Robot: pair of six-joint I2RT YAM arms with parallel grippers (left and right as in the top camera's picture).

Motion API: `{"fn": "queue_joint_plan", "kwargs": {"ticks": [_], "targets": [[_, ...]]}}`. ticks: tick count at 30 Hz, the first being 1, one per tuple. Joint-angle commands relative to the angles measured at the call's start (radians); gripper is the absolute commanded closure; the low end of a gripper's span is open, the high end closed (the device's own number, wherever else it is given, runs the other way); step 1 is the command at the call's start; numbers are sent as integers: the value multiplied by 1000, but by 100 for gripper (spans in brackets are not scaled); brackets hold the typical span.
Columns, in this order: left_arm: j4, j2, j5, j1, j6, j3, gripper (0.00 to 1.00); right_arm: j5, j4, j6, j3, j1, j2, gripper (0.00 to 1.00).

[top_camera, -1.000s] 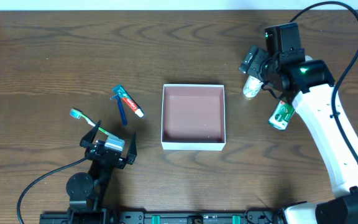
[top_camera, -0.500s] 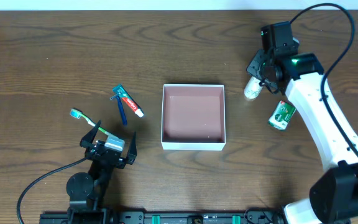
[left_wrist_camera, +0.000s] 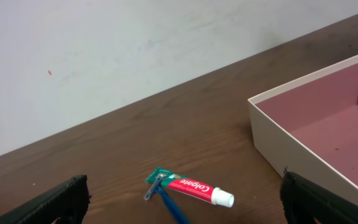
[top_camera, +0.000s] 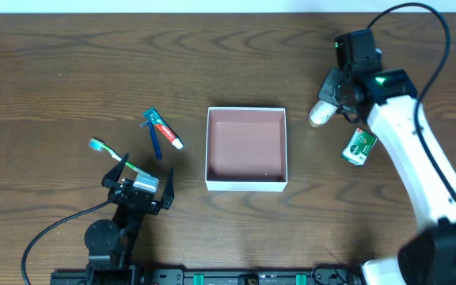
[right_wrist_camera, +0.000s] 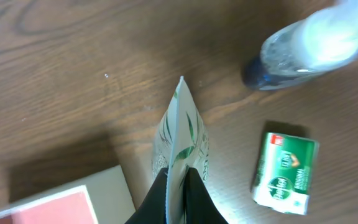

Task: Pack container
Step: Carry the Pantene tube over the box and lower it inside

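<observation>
Centrally on the dark wooden tabletop [top_camera: 54, 63] sits the container [top_camera: 246, 149], a shallow square box with white walls and a bare reddish-brown floor. It lies ahead of the left pincer [top_camera: 142, 179] and off to that pincer's right, and well to the left of the right pincer [right_wrist_camera: 176, 186], whose wrist view catches only one corner of it. The left pincer is spread wide, its two fingers far apart with nothing between them. The right pincer is closed tight on a white-and-green tube [right_wrist_camera: 182, 137], pinched by its flat end so that the tube sticks out straight ahead of the fingers, seen edge-on. Just to the right of that pincer lies a small green box [right_wrist_camera: 284, 171], flat on the wood and apart from the tube. Farther out ahead and to the right lies a clear bottle [right_wrist_camera: 309, 46] with a dark blue base and a white top, blurred in the wrist view. A toothbrush [top_camera: 109, 153] lies ahead-left of the left pincer, its near end just beside the fingers. A red-and-white toothpaste tube [left_wrist_camera: 194, 186] lies ahead of the open fingers, with a blue razor [left_wrist_camera: 166, 199] touching its green end.
</observation>
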Motion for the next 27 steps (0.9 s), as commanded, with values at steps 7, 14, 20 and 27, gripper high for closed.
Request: {"fn": "queue_joint_plan", "kwargs": {"ticks": [7, 14, 20, 27], "targets": [[-33, 1, 6, 5, -5, -19, 2, -40, 39, -210, 18, 124, -360, 99], [-33, 1, 6, 5, -5, -19, 2, -14, 69, -238, 18, 344, -374, 99], [-33, 1, 6, 5, -5, -19, 2, 74, 89, -238, 18, 505, -267, 99], [-33, 1, 6, 5, -5, -19, 2, 73, 146, -224, 18, 599, -106, 99]]}}
